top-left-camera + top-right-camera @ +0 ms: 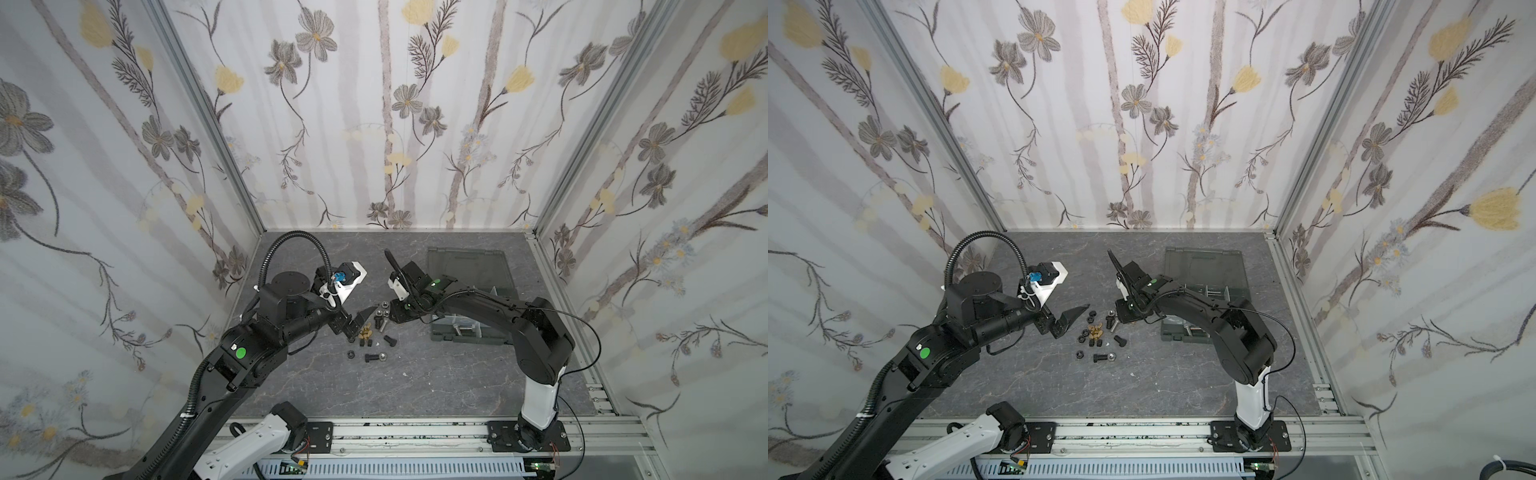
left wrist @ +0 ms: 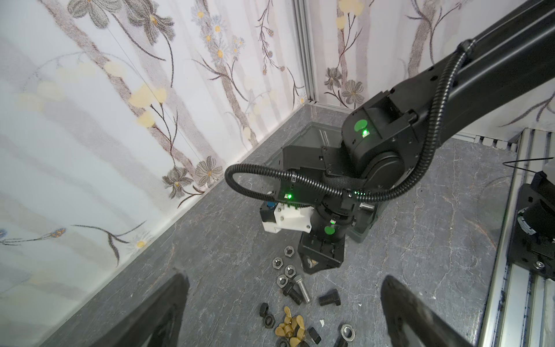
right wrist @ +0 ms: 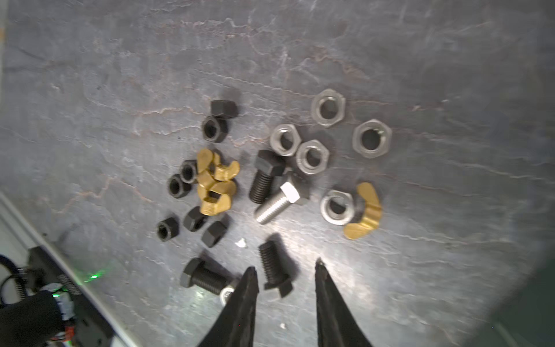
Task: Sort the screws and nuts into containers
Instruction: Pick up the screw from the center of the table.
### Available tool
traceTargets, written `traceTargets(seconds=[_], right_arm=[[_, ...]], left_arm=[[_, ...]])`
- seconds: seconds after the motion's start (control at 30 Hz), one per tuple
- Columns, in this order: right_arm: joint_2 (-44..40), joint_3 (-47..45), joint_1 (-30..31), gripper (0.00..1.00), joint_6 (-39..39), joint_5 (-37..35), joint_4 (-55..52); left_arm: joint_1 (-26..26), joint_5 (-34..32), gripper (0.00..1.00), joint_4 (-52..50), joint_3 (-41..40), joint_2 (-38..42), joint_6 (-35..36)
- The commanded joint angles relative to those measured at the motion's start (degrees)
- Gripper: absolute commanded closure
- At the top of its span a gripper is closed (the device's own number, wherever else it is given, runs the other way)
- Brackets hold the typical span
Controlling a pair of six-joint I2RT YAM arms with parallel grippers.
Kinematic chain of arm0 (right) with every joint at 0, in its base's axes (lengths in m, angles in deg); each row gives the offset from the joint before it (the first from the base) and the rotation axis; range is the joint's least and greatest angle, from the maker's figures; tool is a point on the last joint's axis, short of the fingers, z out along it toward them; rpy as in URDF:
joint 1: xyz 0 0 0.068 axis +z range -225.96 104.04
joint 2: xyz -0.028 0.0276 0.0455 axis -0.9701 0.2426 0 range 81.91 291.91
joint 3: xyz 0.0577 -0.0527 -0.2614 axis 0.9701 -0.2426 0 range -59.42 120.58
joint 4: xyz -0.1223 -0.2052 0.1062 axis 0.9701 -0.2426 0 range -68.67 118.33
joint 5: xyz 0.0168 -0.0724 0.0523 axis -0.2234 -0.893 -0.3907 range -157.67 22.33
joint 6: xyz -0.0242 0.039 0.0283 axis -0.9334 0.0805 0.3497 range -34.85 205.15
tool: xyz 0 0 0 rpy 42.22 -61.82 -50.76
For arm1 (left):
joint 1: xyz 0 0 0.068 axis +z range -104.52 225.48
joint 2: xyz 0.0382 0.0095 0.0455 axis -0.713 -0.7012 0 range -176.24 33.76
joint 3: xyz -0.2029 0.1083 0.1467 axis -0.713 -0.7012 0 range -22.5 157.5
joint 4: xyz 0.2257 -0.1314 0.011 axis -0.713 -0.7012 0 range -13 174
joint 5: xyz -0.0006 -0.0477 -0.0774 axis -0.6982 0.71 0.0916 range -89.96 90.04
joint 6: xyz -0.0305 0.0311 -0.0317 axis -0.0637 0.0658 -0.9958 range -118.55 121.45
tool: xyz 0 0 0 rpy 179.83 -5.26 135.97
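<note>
Loose screws and nuts lie heaped mid-table in both top views. In the right wrist view I see black screws, a silver screw, silver nuts, black nuts and brass wing nuts. My right gripper hangs open just over the heap's right side, a black screw lying on the table between its tips. My left gripper stands wide open and empty at the heap's left. The containers, in the grey organizer box, hold a silver screw.
The box's lid lies open flat toward the back wall. My right arm reaches across the box and hides most compartments. A metal rail runs along the table's front edge. Patterned walls close in three sides.
</note>
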Motion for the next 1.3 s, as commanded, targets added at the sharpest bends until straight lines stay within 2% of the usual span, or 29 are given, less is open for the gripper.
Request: traceTargets(seconds=[0.0,0.23,0.27,0.47,1.27], right_arm=[[1.7,1.7,0.5,0.64,8.4,0.1,2.8],[5.8,4.5,1.2,0.57,10.5,-3.0,-0.2],[6.2,4.7,3.0,0.56,10.6,-3.5,-0.7],[8.0,5.1,4.1,0.54,11.5,-7.8,-2.9],[12.4,7.3,4.3,0.61,11.8,-10.7,-0.3]], left_arm=[[-0.1,-0.3,0.0,1.6,-0.5,0.6,0.7],[0.0,-0.4,0.0,2.0,-1.2,2.1,0.7],[-0.1,-0.5,0.0,2.0,-1.3,2.1,0.7],[-0.2,-0.7,0.0,2.2,-1.9,3.2,0.6],[-0.2,-1.2,0.0,1.7,-2.8,6.2,0.5]])
